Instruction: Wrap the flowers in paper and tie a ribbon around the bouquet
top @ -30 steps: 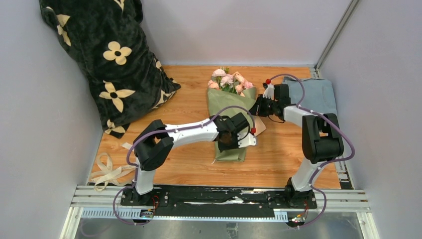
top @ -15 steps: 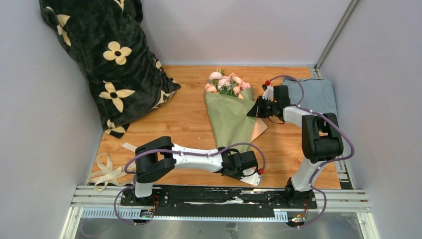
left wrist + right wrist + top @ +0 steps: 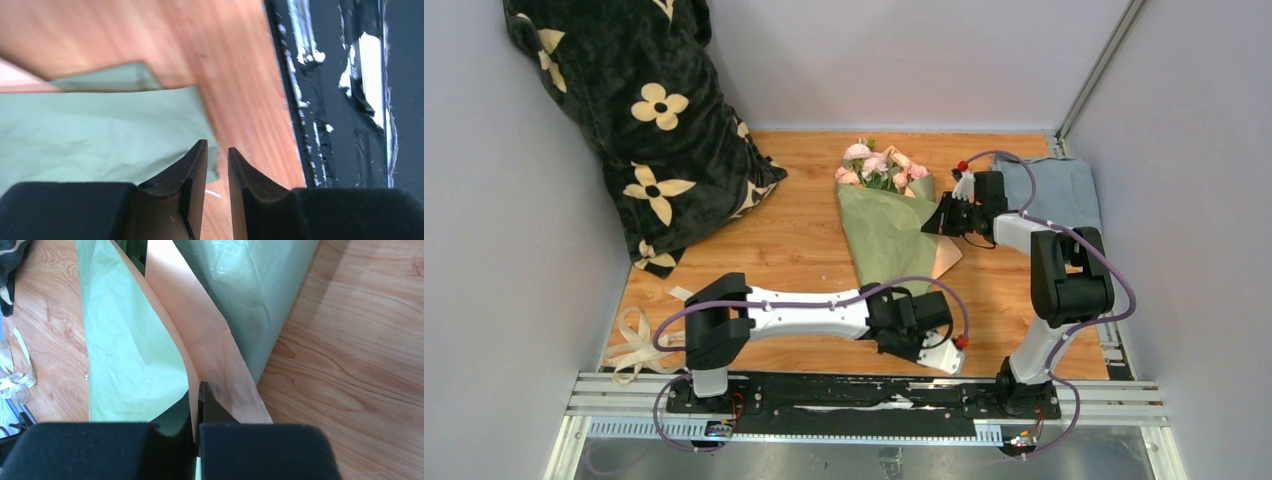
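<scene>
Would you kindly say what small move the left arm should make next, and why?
Probably swing the left gripper, empty beside the bouquet's tip, back to the paper at that lower end; the right gripper pinches the paper flap, so more wrapping seems next.

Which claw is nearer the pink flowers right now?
Right. The right claw pinches the paper edge beside the flowers; the left claw sits by the bouquet at its narrow end.
</scene>
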